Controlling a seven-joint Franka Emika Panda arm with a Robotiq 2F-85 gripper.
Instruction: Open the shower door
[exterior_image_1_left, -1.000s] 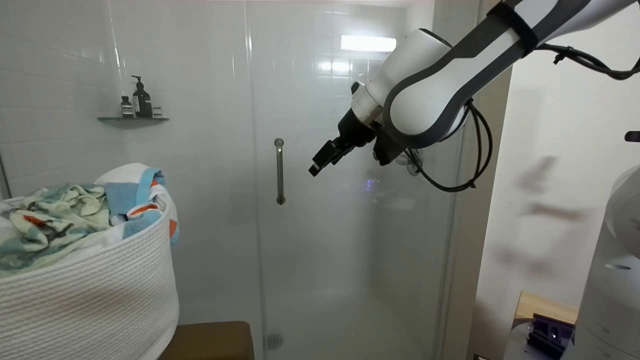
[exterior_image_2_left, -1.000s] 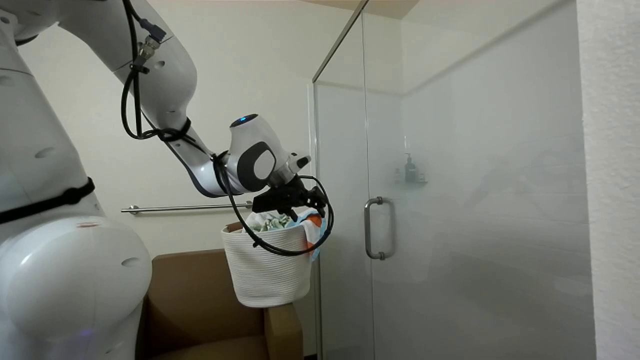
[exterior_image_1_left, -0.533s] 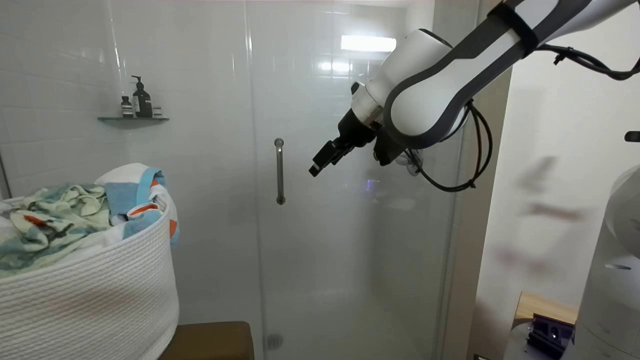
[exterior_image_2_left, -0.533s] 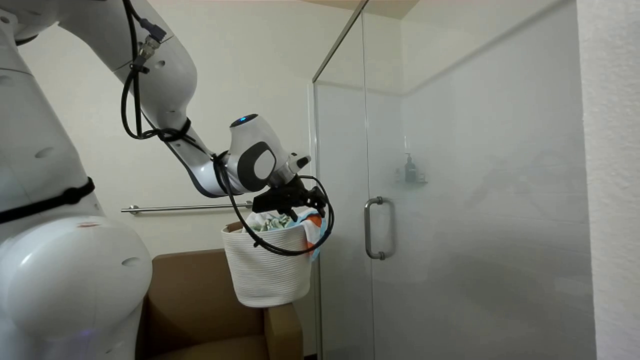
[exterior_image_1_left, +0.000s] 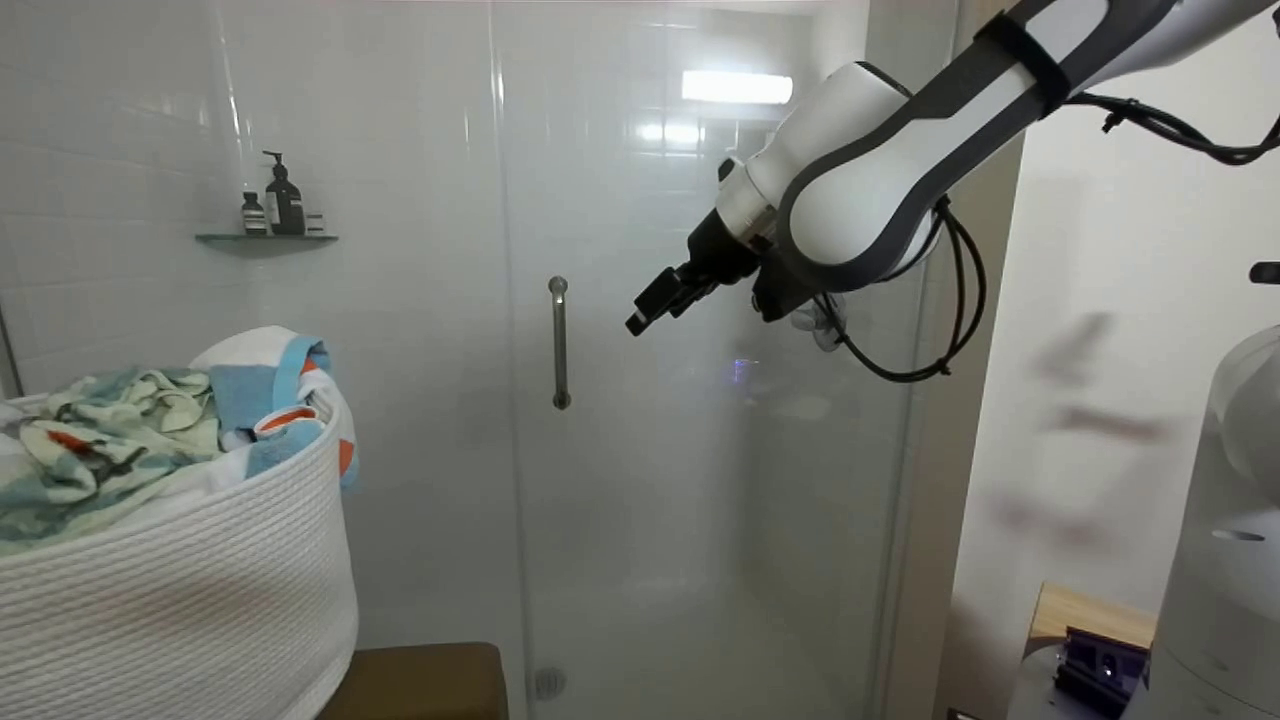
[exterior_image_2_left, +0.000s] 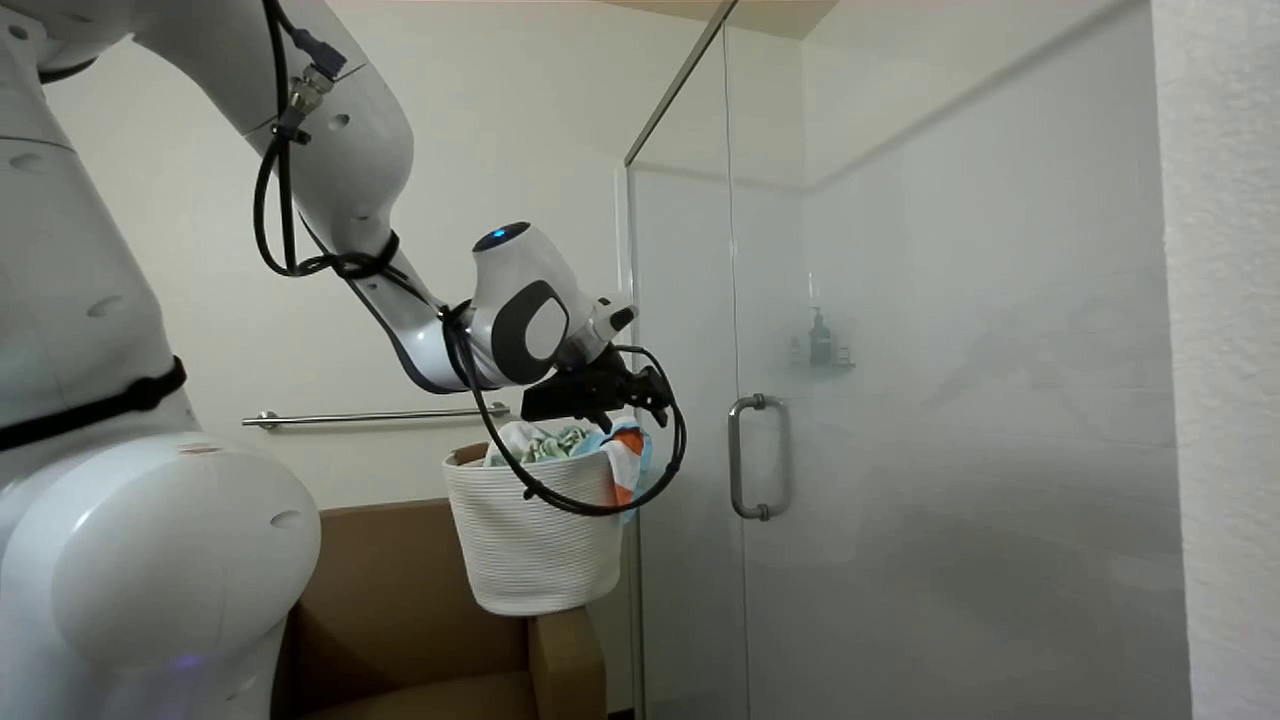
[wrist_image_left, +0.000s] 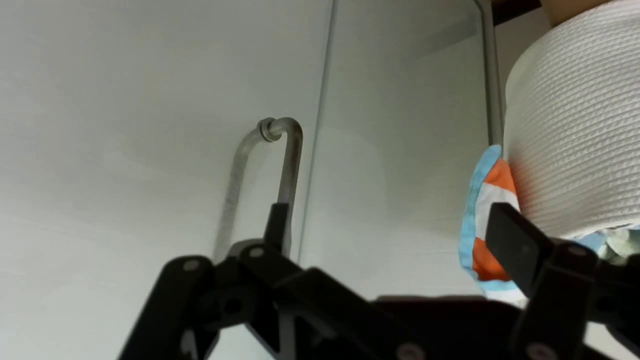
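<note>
We note the gripper (wrist_image_left: 390, 227) w/ fingers (wrist_image_left: 515, 247) spread wide (wrist view) and, in both exterior views, apart from the vert. metal handle (exterior_image_1_left: 560, 345) of the shower door (exterior_image_1_left: 690, 490), which we find closed, adj. to the fixed glass panel (exterior_image_2_left: 690, 600).

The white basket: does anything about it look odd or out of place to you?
Yes, a bit: the white basket seems perched on the armrest of the brown chair, an unlikely spot that looks unsteady, and a blue, white and orange towel hangs partly outside it.
</note>
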